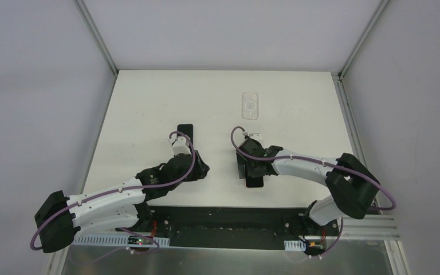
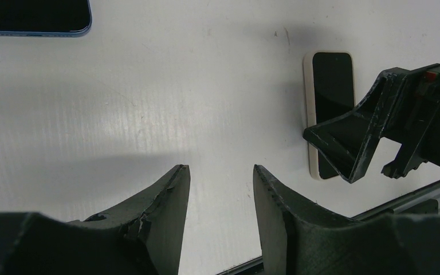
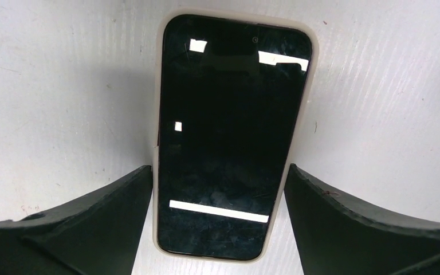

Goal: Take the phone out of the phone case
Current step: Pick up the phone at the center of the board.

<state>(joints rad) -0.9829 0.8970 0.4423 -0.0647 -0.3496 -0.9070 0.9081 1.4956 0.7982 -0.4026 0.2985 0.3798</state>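
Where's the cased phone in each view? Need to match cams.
Top external: cased phone low, just right of centre, under the right gripper.
Left wrist: right side, upper half.
Right wrist: centre, filling the frame.
Shared landmark: the right gripper's black fingers either side of it.

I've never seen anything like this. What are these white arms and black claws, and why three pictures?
These are two robot arms bolted to a table, each ending in a two-finger claw. The overhead picture looks down on both; the other two come from a camera on each wrist, so the dark wedges there are that arm's own fingers. On the table lie a phone in a cream case, a second dark phone and an empty clear case. The right gripper stands open astride the cased phone; the left gripper is open and holds nothing.
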